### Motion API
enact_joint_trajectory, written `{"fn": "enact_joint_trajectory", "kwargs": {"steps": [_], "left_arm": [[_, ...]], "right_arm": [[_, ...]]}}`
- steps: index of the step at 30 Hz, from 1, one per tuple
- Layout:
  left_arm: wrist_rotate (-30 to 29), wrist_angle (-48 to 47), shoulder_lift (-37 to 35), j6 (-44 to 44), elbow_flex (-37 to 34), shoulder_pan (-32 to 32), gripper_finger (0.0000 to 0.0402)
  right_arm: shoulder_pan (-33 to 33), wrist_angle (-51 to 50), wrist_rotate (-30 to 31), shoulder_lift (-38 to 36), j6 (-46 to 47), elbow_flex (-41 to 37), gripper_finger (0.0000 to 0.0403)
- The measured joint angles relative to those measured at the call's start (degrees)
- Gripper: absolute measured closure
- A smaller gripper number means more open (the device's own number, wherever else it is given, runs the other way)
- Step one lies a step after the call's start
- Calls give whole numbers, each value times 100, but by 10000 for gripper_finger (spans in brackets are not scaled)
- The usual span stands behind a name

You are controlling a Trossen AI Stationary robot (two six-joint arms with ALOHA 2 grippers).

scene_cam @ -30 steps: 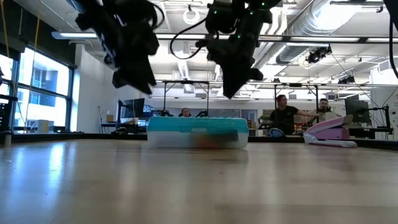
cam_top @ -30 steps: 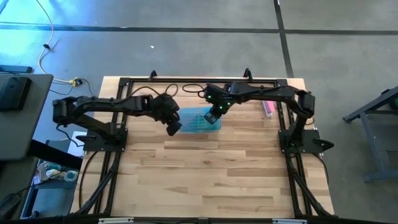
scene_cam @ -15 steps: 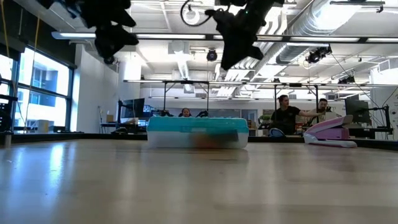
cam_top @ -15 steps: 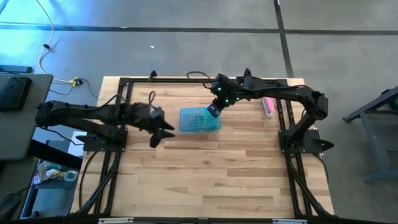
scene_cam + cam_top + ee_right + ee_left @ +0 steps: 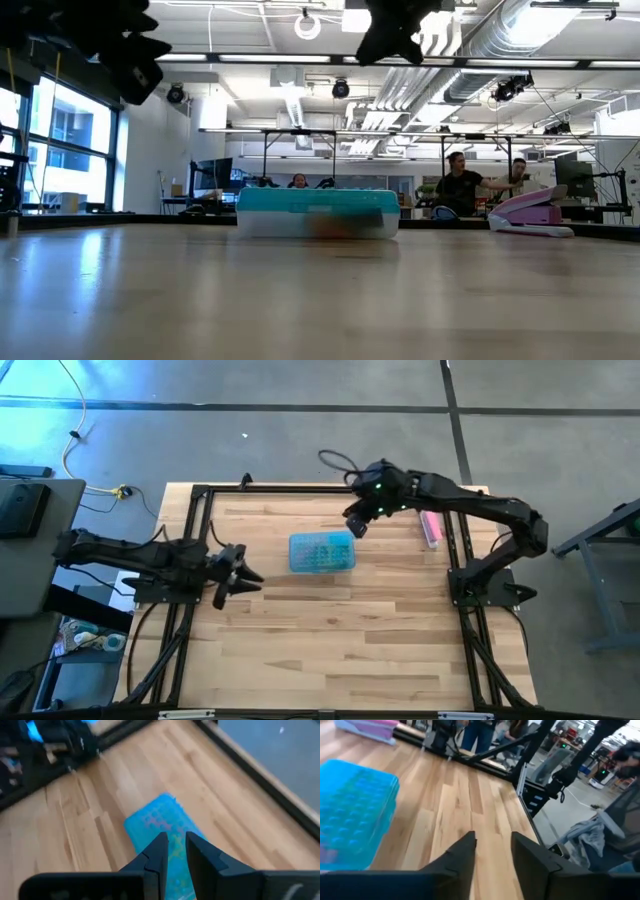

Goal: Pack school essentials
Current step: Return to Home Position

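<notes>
Flanking blue box (image 5: 322, 551), left claw (image 5: 243, 576) and right claw (image 5: 354, 526), both slightly spread.

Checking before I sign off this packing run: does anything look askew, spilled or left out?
Nothing spilled or askew. The blue supply box lies flat and closed on the table. Only the pink bar-shaped item sits outside it, at the table's far right. The left gripper and right gripper hang clear of both.

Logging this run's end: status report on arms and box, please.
Left gripper open, empty, near the table left edge. Right gripper open, empty, raised beside blue box. Box shut, nothing touching it. Pink item lies clear.
</notes>
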Motion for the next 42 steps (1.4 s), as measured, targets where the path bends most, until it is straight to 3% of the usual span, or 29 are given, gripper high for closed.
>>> {"fn": "enact_joint_trajectory", "kwargs": {"steps": [9,22,30,42], "left_arm": [[70,-3,-1301,257,-857,2,395],[91,111,-3249,53,-1409,-220,401],[25,236,-3229,397,-1464,-205,401],[-625,-54,-3218,337,-1458,-205,401]], "right_arm": [[-183,-21,-7,-488,-549,2,343],[-128,-512,-310,-630,-864,2,343],[-160,-522,-324,-705,-734,2,343],[-762,-430,-505,-1386,-1707,2,343]]}}
